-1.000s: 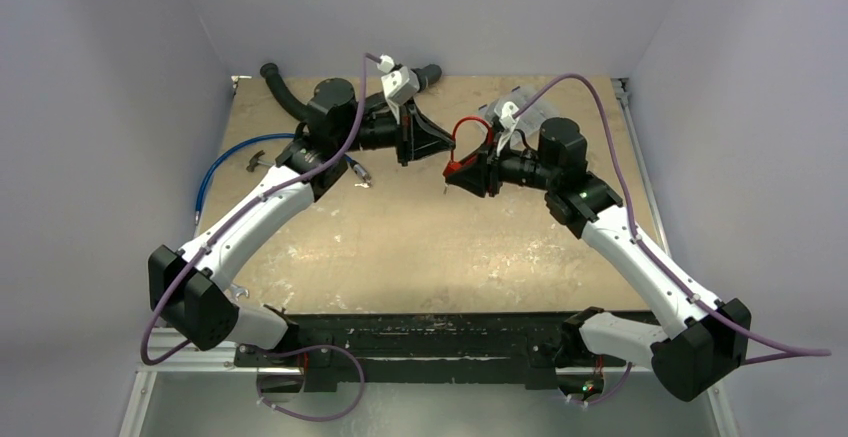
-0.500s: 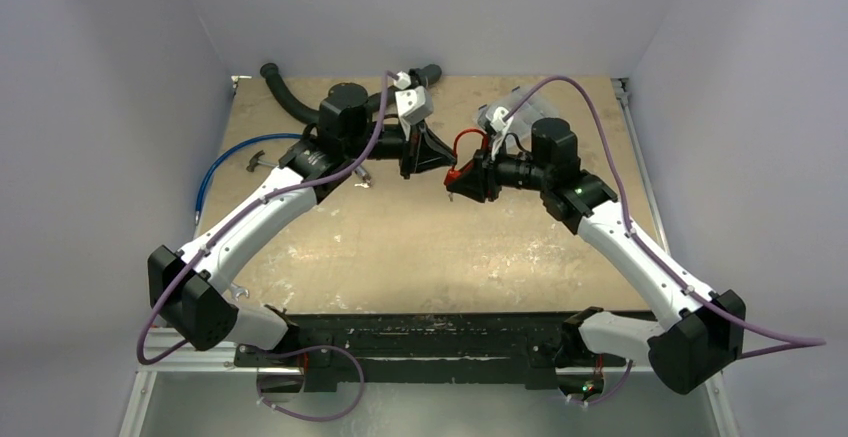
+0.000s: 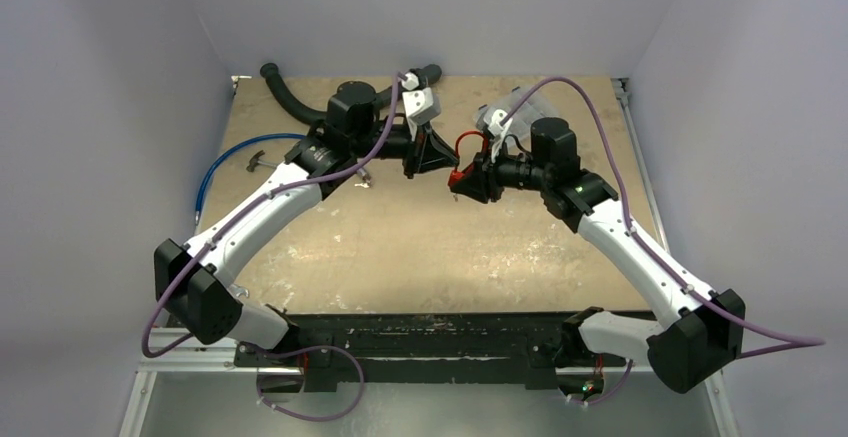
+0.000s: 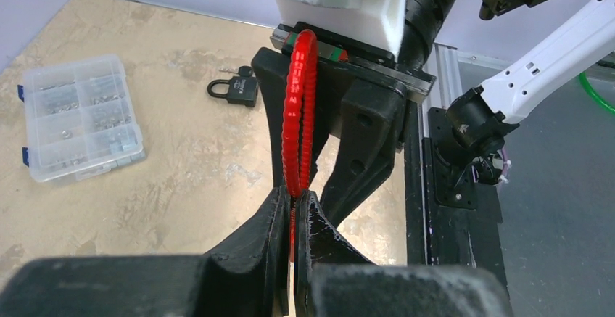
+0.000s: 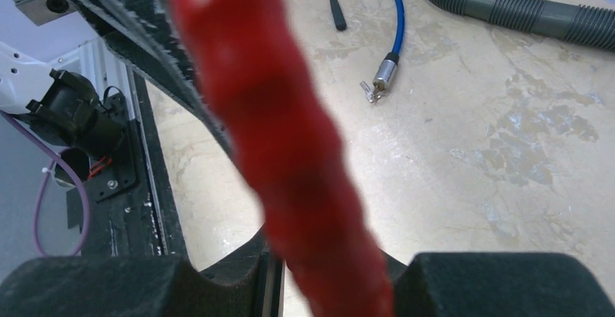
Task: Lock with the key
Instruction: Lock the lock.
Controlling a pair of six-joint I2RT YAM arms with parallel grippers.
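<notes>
The red cable lock [image 3: 466,141] hangs between the two grippers above the middle of the table. My right gripper [image 3: 464,179] is shut on it, and its red bulk [image 5: 290,150] fills the right wrist view, blurred, between the black fingers [image 5: 246,277]. The left gripper [image 3: 440,153] points at it from the left and is shut. In the left wrist view the red coiled loop [image 4: 299,106] rises from right at my left gripper's [image 4: 294,204] tips toward the right gripper's body. Red shows through the slit between the left fingers. A small key shows at the blue cable's metal end.
A clear compartment box [image 4: 80,117] and a black padlock [image 4: 236,88] lie on the table beyond the right gripper. A small hammer [image 5: 332,1], a blue cable [image 5: 397,19] with a metal end and a grey ribbed hose [image 5: 508,9] lie on the left side.
The left gripper has moved down a little and turned at the wrist. The right gripper has shifted slightly with the red lock in it.
</notes>
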